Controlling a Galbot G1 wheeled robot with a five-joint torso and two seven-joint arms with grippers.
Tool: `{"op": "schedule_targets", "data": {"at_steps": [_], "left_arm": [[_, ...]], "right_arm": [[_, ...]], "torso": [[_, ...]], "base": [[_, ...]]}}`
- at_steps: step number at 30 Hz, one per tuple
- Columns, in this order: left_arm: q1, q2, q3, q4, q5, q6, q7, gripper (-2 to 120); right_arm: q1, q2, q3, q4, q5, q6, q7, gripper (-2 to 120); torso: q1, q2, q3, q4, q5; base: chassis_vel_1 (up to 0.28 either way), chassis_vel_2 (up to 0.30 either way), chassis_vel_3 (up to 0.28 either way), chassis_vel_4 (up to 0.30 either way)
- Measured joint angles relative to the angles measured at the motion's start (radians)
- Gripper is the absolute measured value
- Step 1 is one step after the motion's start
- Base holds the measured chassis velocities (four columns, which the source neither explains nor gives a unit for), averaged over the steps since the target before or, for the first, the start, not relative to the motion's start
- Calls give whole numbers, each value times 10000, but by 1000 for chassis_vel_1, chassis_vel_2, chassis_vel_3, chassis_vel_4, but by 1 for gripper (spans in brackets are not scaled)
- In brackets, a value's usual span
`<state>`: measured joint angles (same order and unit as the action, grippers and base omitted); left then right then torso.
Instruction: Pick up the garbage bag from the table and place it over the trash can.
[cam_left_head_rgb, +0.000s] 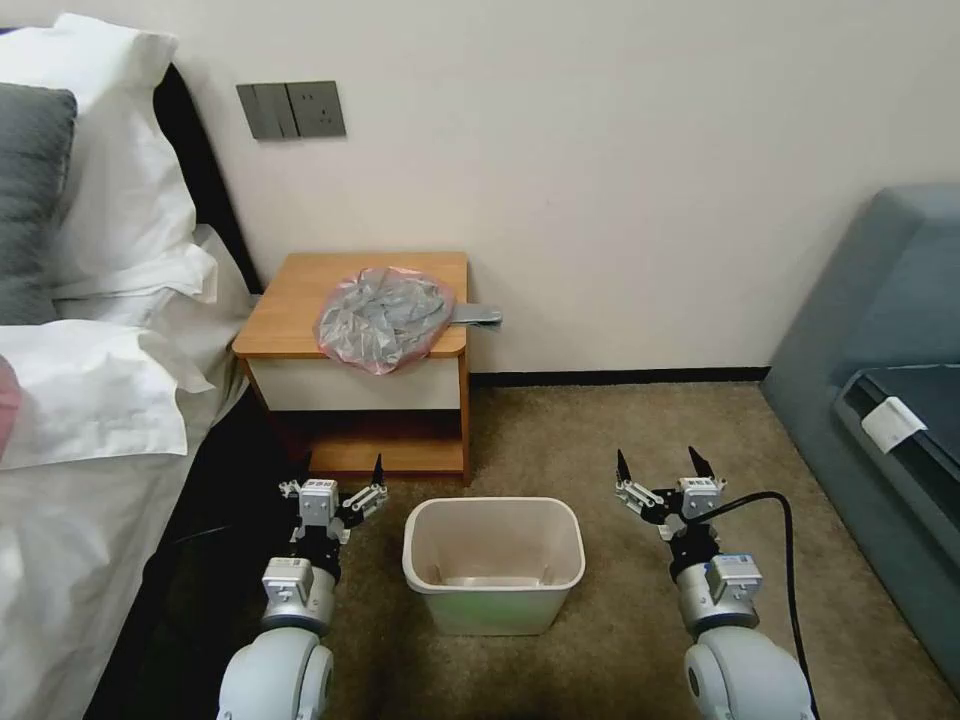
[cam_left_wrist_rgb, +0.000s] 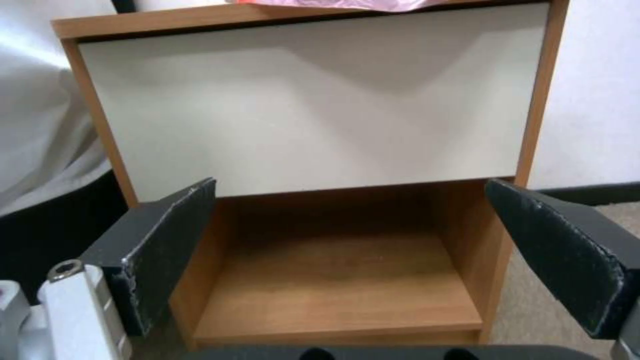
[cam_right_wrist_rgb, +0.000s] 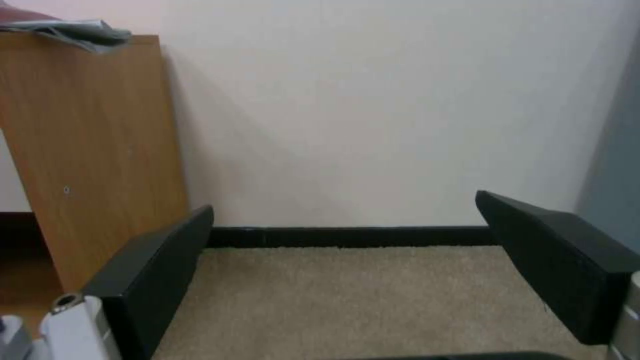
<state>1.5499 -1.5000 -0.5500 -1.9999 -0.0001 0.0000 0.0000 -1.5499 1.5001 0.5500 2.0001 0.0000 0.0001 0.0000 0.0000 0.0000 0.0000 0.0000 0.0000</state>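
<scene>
Plastic: thin, crinkled, grey and see-through, pinkish-red at the rim — garbage bag (cam_left_head_rgb: 385, 318), lying bunched at centre frame in the head view.
Bag place: on the right front part of the table (cam_left_head_rgb: 295, 300), front edge hanging slightly over the lip; nothing gripping it.
Handling, as a guess: very light, limp, slippery against itself; likely to sag and collapse once lifted, layers clinging together.
Where to grip, as a guess: pinkish rim at the overhanging front edge, pinched from opposite sides to keep the mouth open.
Table: orange-brown top, white drawer front, open lower shelf; upper-centre of the head view, against the wall.
Trash can (cam_left_head_rgb: 494, 562): beige, upright, lower centre of frame, on carpet in front of the table, well apart from the bag.
Left gripper (cam_left_head_rgb: 339, 472): lower left, beside the can, facing the table's shelf, fingers spread wide, empty.
Right gripper (cam_left_head_rgb: 660, 464): lower right, on the can's other side, fingers spread wide, empty.
Hard to make out: where the bag's mouth lies within the crumple; the grey strip (cam_left_head_rgb: 476, 316) poking out past the table's right edge, whether bag or something else.
</scene>
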Motion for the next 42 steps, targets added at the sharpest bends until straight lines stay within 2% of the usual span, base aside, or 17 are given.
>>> {"op": "schedule_targets", "data": {"at_steps": [36, 39, 42], "left_arm": [[0, 0, 0, -1, 0, 0, 0, 100], [114, -16, -21, -126, 0, -10, -1, 100], [900, -174, -214, -971, 78, -191, -87, 100]], "right_arm": [[-2, 0, 0, 1, 0, 0, 0, 100], [-78, -22, -11, 119, 28, 2, 18, 100], [-390, -107, -72, 592, 165, 49, 118, 100]], "torso": [[0, 0, 0, 0, 0], [0, 0, 0, -1, 0], [0, 0, 0, 2, 6]], "base": [[0, 0, 0, 0], [0, 0, 0, 0], [0, 0, 0, 0]]}}
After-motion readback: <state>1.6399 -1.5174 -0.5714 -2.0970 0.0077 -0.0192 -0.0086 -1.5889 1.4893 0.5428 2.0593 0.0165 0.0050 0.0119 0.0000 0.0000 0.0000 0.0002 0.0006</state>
